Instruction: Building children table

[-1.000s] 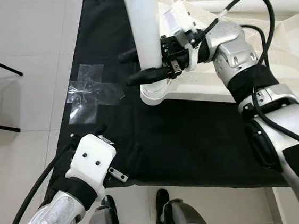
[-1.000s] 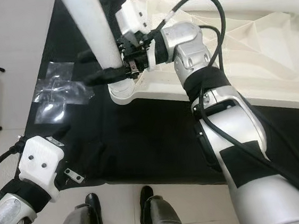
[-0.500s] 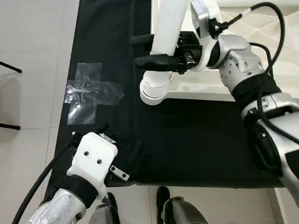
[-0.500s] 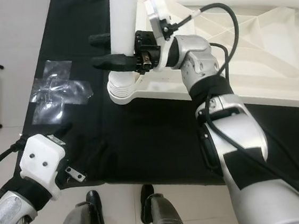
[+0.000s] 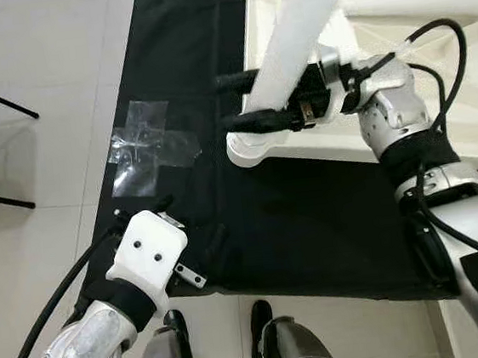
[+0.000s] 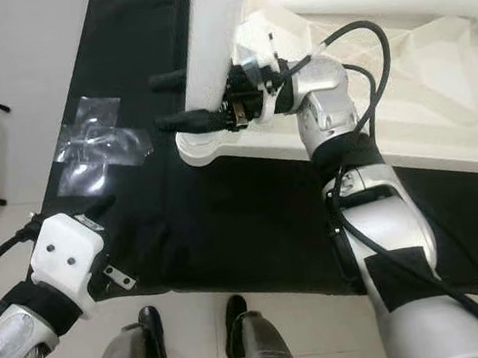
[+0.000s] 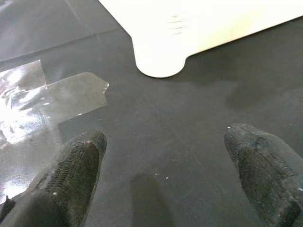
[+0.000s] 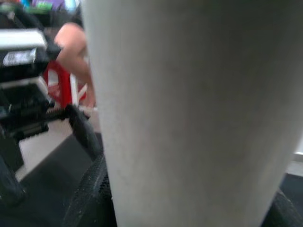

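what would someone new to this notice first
The eye goes first to the thick white table leg, gripped by the right hand and standing tilted in the corner socket of the upturned white tabletop on the black mat. Next comes the patch of crumpled clear tape at the mat's left edge. The left hand hovers open and empty low over the mat, near that tape.

Tiled floor (image 5: 44,191) under me; black mat (image 5: 294,216) on a table, tape patch (image 5: 152,147) near my left fingers, upturned tabletop (image 5: 438,115) ahead.
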Controlling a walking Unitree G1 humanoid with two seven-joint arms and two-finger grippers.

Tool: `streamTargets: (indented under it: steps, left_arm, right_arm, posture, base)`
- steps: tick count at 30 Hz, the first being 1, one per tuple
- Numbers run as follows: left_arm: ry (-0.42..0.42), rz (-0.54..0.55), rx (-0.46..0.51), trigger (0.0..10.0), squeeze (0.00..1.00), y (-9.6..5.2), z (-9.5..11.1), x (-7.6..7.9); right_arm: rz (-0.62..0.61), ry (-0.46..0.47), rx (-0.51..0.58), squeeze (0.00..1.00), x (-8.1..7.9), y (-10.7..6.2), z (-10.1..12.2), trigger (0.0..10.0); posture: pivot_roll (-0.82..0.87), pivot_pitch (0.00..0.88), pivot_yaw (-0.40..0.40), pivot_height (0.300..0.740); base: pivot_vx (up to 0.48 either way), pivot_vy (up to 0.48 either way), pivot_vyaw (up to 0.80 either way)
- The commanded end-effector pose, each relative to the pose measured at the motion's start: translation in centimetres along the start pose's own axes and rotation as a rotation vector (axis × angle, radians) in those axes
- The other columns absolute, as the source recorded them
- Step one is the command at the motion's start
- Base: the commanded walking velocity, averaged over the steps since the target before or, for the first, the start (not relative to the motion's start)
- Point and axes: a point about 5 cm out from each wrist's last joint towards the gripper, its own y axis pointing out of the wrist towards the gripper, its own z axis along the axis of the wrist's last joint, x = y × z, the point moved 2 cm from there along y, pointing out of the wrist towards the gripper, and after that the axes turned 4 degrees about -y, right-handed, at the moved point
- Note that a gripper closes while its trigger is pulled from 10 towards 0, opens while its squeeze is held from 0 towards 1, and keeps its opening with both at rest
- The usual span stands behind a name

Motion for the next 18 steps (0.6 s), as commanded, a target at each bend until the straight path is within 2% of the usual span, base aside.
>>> streamTargets:
  steps: [1,13,15,18]
  left_arm:
    - [-0.011,-0.026,-0.032,10.0,0.0,-0.2,-0.5,0.4]
    - [-0.01,-0.02,-0.031,10.0,0.0,-0.2,-0.5,0.3]
    - [-0.01,-0.019,-0.03,10.0,0.0,-0.2,-0.5,0.3]
    - [-0.011,-0.018,-0.03,10.0,0.0,-0.2,-0.5,0.3]
  right_arm:
    - [0.085,0.182,-0.172,0.0,-3.4,-0.5,-4.9,10.0]
    - [0.14,0.143,-0.215,0.0,-3.1,0.2,-4.5,10.0]
    - [0.139,0.143,-0.201,0.0,-2.8,0.4,-4.2,10.0]
    - [0.079,0.199,-0.107,0.0,-1.6,0.7,-3.1,10.0]
  posture:
    - [0.21,0.502,-0.115,0.74]
    - [0.21,0.501,-0.12,0.74]
    - [0.21,0.501,-0.12,0.74]
    - [0.21,0.497,-0.122,0.74]
  base:
    - [0.0,0.0,0.0]
    - [0.0,0.0,0.0]
    - [0.0,0.0,0.0]
    - [0.0,0.0,0.0]
